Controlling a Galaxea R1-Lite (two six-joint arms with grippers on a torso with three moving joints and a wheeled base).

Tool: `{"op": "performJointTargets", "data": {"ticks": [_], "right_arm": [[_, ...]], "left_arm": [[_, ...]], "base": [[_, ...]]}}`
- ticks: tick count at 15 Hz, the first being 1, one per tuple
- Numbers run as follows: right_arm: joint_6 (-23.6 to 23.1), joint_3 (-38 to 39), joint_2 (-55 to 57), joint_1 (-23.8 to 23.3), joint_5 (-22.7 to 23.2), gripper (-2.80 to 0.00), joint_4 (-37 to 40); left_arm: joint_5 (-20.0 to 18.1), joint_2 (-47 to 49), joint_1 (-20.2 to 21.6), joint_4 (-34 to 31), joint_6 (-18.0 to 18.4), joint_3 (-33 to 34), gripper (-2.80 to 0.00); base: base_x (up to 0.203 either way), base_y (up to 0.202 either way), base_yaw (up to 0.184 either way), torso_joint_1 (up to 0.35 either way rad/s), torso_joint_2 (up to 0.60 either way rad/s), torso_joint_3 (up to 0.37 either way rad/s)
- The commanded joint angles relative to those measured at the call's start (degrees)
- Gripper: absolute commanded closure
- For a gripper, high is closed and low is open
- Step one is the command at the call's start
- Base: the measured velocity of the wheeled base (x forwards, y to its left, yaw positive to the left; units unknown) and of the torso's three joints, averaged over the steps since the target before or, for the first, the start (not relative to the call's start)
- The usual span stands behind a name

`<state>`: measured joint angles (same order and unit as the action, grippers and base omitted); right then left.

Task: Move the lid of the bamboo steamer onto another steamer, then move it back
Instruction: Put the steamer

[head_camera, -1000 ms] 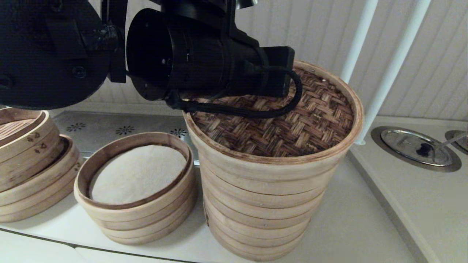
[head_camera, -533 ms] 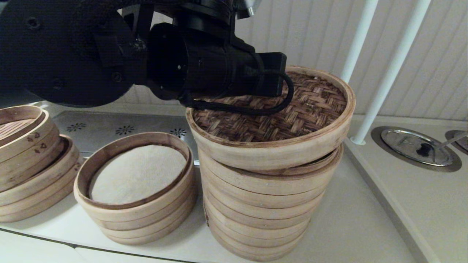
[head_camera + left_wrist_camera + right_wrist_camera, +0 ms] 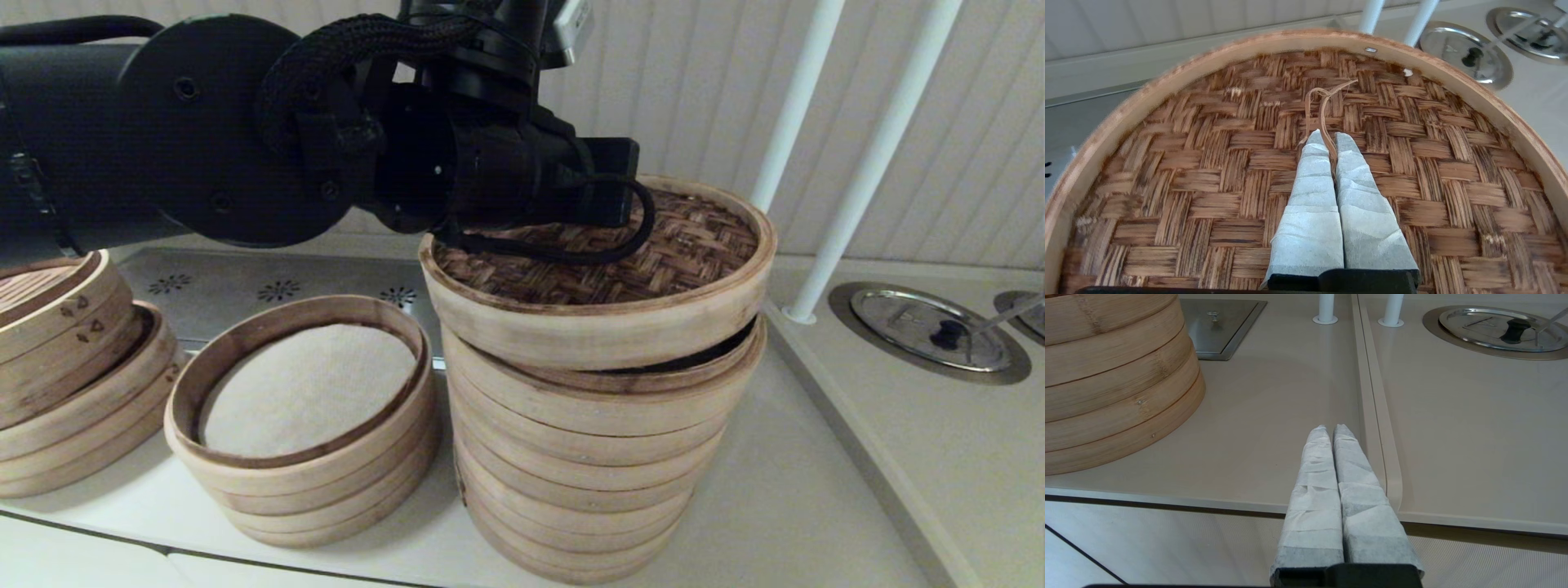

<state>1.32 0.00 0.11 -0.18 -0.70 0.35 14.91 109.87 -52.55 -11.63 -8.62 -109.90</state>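
Left gripper [image 3: 1329, 138] pinched on the thin loop handle [image 3: 1323, 102] at center of the bamboo steamer lid [image 3: 604, 269], which hangs tilted just above the tall steamer stack [image 3: 588, 457], gap open at 3 o'clock. Light, stiff, likely swings; loop looks frail. Right gripper [image 3: 1330, 433] closed, empty.

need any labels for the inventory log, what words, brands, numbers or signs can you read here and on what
No readable words, brands or numbers.
Small dark cut-out marks, shapes not letters, on the pale bamboo steamer stack at far left.
Flower-like stamped patterns, no text, on the steel panel behind the steamers.
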Motion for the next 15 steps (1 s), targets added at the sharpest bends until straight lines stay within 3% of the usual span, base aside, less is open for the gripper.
{"op": "performJointTargets", "data": {"ticks": [1, 15], "right_arm": [[0.0, 0.1, 0.0, 0.0, 0.0, 0.00, 0.0], [0.0, 0.1, 0.0, 0.0, 0.0, 0.00, 0.0]], "left_arm": [[0.1, 0.5, 0.0, -0.1, -0.1, -0.3, 0.00], [0.3, -0.3, -2.3, -0.1, 0.9, -0.8, 0.00]], "base": [[0.000, 0.000, 0.000, 0.000, 0.00, 0.000], [0.000, 0.000, 0.000, 0.000, 0.00, 0.000]]}}
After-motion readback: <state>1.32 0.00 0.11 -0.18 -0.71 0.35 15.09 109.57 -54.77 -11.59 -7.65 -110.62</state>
